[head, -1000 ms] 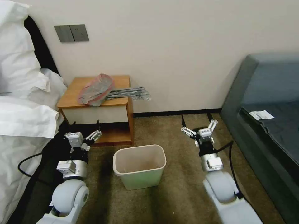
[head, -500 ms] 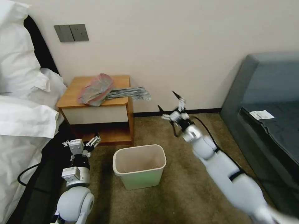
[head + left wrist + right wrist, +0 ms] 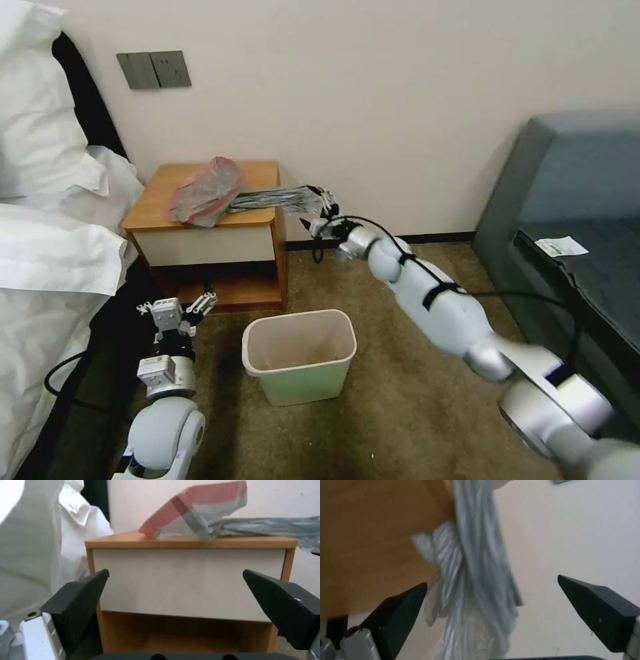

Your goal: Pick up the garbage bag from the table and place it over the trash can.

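Now right gripper [image 3: 320, 212] beside garbage bag [image 3: 227, 190].

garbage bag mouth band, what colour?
Pink-red, on the crinkly translucent grey plastic garbage bag; clearest in left wrist view.

The garbage bag [image 3: 220, 190] is translucent grey, streaked with creases, with a pink-red band; the table [image 3: 153, 207] under it is orange-brown with white front. Trash can [image 3: 300, 387] looks pale cream-green.

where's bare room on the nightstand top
Bare wood on the table runs along its bed-side edge and back corner. The garbage bag crowds the middle and front, its tail overhanging the sofa-side edge where the open right claw sits.
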You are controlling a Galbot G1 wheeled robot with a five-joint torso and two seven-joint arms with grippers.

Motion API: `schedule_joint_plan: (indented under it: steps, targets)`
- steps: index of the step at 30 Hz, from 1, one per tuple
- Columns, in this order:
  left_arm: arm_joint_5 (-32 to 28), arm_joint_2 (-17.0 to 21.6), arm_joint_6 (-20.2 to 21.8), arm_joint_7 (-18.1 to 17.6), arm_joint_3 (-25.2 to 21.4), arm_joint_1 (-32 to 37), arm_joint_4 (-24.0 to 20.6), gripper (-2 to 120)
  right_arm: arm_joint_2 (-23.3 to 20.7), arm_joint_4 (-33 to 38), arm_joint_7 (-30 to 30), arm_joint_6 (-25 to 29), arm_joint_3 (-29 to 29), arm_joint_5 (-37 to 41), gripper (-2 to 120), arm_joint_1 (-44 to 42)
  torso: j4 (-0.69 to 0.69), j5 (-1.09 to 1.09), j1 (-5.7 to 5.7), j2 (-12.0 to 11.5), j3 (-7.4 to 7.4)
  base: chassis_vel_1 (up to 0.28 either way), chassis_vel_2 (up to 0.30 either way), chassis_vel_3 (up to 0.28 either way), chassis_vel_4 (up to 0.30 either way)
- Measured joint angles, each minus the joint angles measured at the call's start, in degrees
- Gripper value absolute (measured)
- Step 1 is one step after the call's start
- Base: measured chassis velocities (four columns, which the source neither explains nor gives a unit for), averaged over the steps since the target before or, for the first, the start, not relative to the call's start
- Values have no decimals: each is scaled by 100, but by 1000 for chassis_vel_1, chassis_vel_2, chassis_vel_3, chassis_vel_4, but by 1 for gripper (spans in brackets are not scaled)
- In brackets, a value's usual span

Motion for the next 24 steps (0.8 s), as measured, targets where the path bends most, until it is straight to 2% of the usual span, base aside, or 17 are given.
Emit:
schedule_joint_plan:
  steps: [6, 11, 24]
  targets:
    - [117, -151, -66, 10, 17, 82, 13, 100, 364, -820, 22, 101, -233, 146, 100, 470, 0, 1, 0, 0, 0, 0, 0, 0, 0]
    - [181, -210, -112, 11, 7, 191, -30, 100, 555, -1175, 54, 109, -359, 256, 100, 603, 0, 1, 0, 0, 0, 0, 0, 0, 0]
    - [388, -381, -206, 19, 22, 432, -138, 100, 769, -1331, 90, -97, -714, 517, 98, 807, 0, 1, 0, 0, -1, 0, 0, 0, 0]
